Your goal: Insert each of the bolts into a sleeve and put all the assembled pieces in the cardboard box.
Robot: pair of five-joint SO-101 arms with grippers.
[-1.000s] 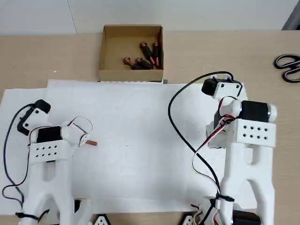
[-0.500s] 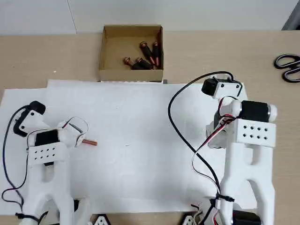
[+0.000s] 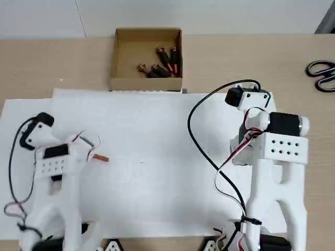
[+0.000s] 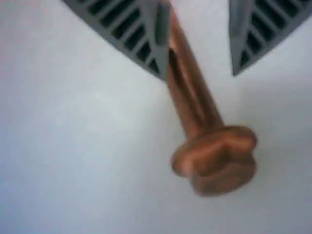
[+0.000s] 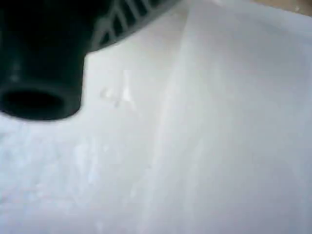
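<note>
Left claw (image 4: pixel 197 75) stands parted around the copper flanged bolt (image 4: pixel 204 141), which lies well apart from the brown cardboard box (image 3: pixel 131 57). Right claw (image 5: pixel 63 34) apparently grasps a black tubular sleeve (image 5: pixel 41 87). Close squarely on the shaft, keeping the bolt level.

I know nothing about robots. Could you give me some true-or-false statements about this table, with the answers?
1. The cardboard box is empty. False: several assembled pieces lie in it.
2. A copper bolt sticks out at the left tool. True.
3. That bolt already wears a sleeve. False: its shaft is bare.
4. The right tool holds a black sleeve. True.
5. The scissors lie on the white sheet. False: they lie on the bare table, off the sheet.
</note>
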